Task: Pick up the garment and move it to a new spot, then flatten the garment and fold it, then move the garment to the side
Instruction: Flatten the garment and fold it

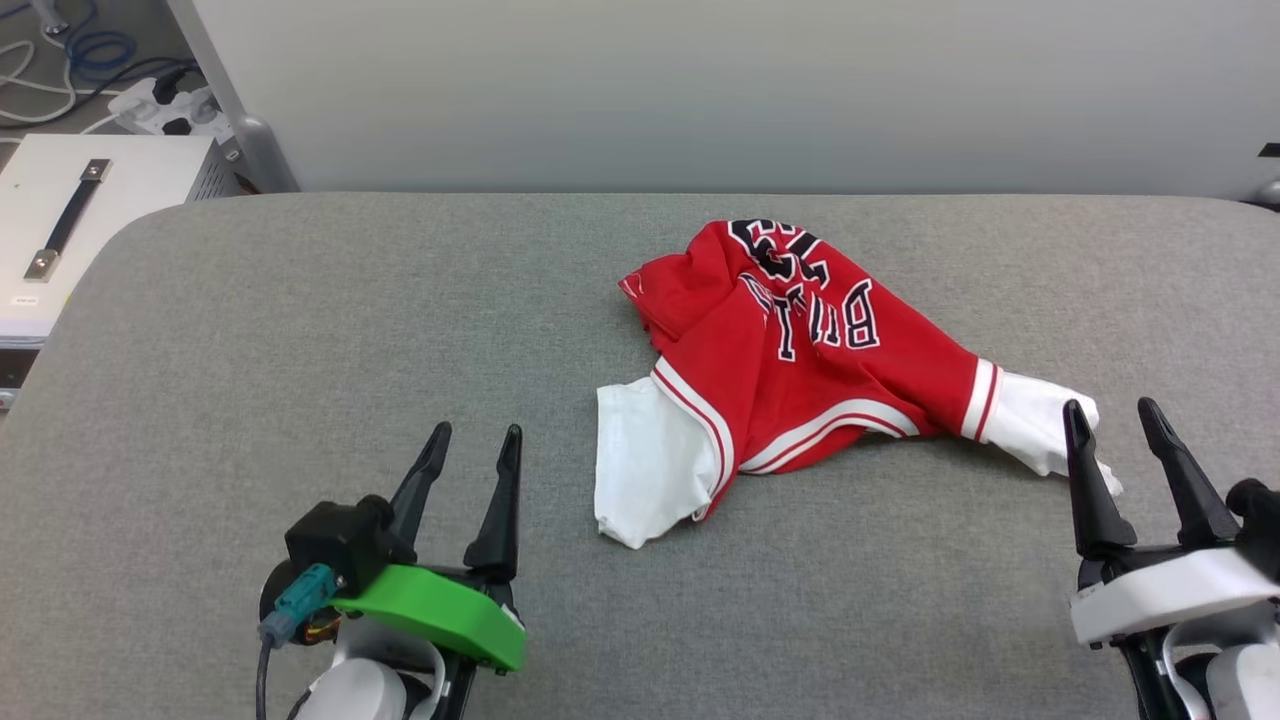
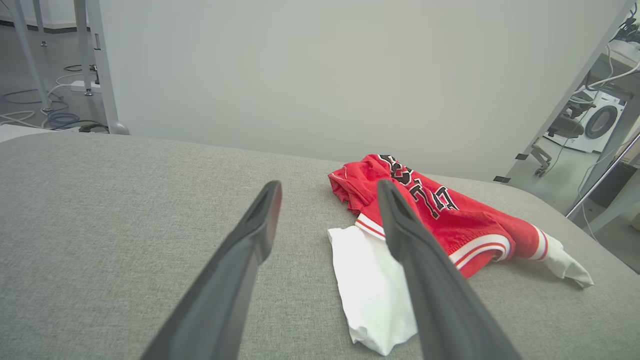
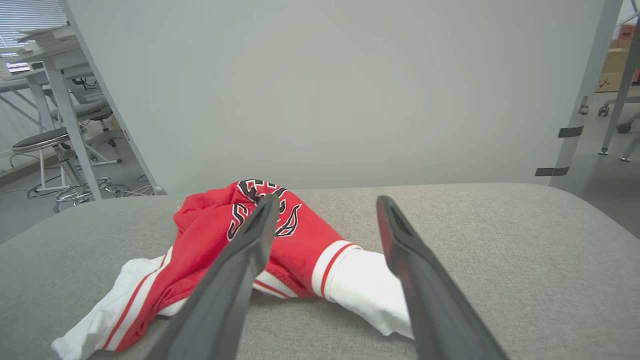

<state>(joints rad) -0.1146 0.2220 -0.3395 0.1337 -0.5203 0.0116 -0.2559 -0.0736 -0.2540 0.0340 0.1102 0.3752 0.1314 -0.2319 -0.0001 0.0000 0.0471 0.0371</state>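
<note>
The garment (image 1: 790, 370) is a red jersey with white sleeves, striped trim and black lettering, lying crumpled right of the table's middle. One white sleeve points toward the front, the other stretches right. My left gripper (image 1: 475, 432) stands open near the front left, apart from the cloth. The near sleeve lies partly behind its right finger in the left wrist view, garment (image 2: 450, 220), gripper (image 2: 327, 192). My right gripper (image 1: 1110, 410) is open at the front right, its fingers beside the right sleeve's tip. In the right wrist view the garment (image 3: 310, 245) lies ahead of the gripper (image 3: 327, 200), with the sleeve between the fingers' lines.
The grey cloth-covered table (image 1: 300, 330) has broad bare room on its left half. A pale partition wall (image 1: 700, 90) stands right behind it. A white box with a strap handle (image 1: 70, 215) and cables sit off the table's far left corner.
</note>
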